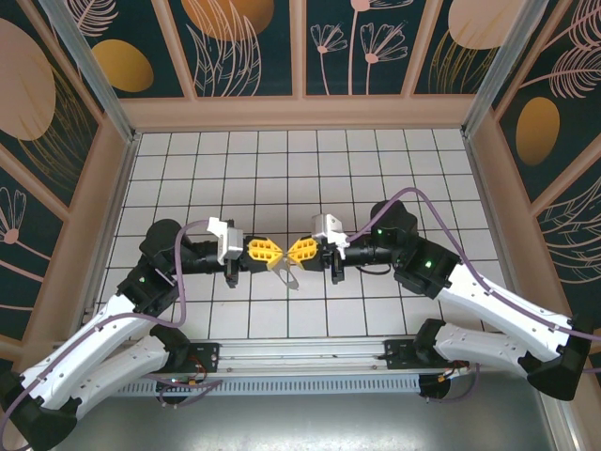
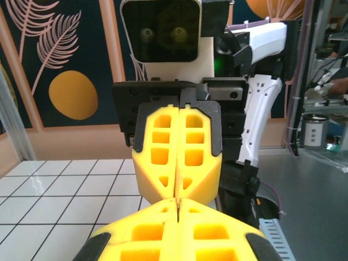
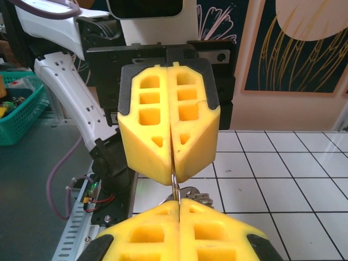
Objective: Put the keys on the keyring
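Note:
My two grippers meet tip to tip above the middle of the white tiled table [image 1: 282, 169]. The left gripper [image 1: 279, 256] and the right gripper [image 1: 294, 252] are both shut, yellow fingers pressed together. A thin metal keyring [image 3: 174, 186] runs edge-on from the left gripper's fingertips [image 3: 163, 168] into my right gripper [image 3: 178, 203]. Silvery keys [image 3: 196, 194] hang just behind the ring, below the tips, and show as a small silvery piece [image 1: 289, 275] from above. In the left wrist view only a thin dark sliver of the ring sits in the left gripper [image 2: 178, 202].
Tan walls with dark floral panels [image 1: 300, 113] fence the table on three sides. A metal rail [image 1: 300, 352] runs along the near edge between the arm bases. Off the table stand a green basket [image 3: 19, 109] and a cup [image 2: 315, 130].

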You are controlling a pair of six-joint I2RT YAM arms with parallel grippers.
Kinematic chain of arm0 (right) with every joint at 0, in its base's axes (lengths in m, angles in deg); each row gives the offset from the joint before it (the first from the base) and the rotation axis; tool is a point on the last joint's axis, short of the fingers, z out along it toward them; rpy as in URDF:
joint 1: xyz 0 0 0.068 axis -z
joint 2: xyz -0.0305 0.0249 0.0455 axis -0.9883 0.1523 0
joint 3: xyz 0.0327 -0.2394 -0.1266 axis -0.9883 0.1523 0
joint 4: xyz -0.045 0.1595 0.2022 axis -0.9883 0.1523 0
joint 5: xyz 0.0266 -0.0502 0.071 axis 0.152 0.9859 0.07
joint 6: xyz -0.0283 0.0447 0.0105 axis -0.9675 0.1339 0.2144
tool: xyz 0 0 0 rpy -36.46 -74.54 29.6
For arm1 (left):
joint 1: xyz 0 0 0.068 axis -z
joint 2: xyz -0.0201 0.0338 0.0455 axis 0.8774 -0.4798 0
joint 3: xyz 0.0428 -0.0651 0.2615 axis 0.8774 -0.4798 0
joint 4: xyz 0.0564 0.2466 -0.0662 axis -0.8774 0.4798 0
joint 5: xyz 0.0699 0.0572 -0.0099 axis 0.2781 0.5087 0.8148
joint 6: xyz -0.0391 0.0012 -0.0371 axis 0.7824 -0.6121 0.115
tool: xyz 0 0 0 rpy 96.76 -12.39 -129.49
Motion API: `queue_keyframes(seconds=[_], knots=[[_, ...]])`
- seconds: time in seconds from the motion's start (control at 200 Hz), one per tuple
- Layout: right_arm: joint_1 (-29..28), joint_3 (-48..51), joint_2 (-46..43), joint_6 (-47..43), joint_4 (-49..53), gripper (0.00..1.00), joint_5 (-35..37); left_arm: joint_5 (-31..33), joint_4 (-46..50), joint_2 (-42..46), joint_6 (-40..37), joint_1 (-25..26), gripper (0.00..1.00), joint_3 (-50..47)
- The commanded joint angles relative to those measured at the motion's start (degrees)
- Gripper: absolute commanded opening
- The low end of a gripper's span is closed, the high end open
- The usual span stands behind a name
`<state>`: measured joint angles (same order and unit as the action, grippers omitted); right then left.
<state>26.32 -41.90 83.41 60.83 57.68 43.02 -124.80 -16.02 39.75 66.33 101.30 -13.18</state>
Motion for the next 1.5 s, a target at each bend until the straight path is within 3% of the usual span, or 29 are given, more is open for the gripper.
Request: queue_keyframes(seconds=[0.0, 0.165, 0.32, 0.54, 0.841, 1.021, 1.131, 1.196, 1.341, 1.496], knots=[[0.2, -2.8, -0.3, -0.7, -1.6, 0.0, 0.3, 4.8, 2.4, 0.1, -1.7, -0.1, 0.0, -0.2], [0.2, -2.8, -0.6, -1.1, -1.0, 0.0, 1.4, 6.3, 2.7, -0.3, -1.9, -0.1, 0.01, -0.1], [0.2, -2.9, -0.5, -1.6, -0.5, 0.0, 2.9, 7.3, 2.6, -0.5, -1.7, -0.1, 0.25, -0.1], [0.2, -3.2, 0.4, -2.3, 0.9, 0.0, 5.3, 9.5, 0.6, 0.1, -0.1, -0.1, 0.36, -1.2], [3.0, -5.4, 5.1, -1.8, 4.4, 0.0, 10.4, 22.4, -1.9, 3.9, 5.3, -0.1, 0.53, -6.8], [9.4, -7.5, 11.2, 0.6, 4.2, 0.0, 10.4, 28.6, -2.5, 6.9, 8.5, -0.1, 0.8, -11.2], [13.1, -8.7, 16.6, 2.0, 1.6, 0.0, 10.4, 32.7, -2.0, 7.3, 10.4, -0.1, 0.88, -12.5], [15.5, -9.6, 20.7, 3.4, -1.0, 0.0, 9.4, 35.4, -2.3, 7.1, 11.5, -0.1, 0.98, -13.6], [19.5, -14.2, 31.7, 6.1, -6.8, 0.0, 7.1, 40.2, -2.4, 6.9, 12.9, -0.1, 0.99, -15.2], [21.8, -20.7, 42.4, 7.2, -8.8, 0.0, 6.7, 40.5, -3.9, 7.6, 13.8, -0.1, 0.98, -16.7]])
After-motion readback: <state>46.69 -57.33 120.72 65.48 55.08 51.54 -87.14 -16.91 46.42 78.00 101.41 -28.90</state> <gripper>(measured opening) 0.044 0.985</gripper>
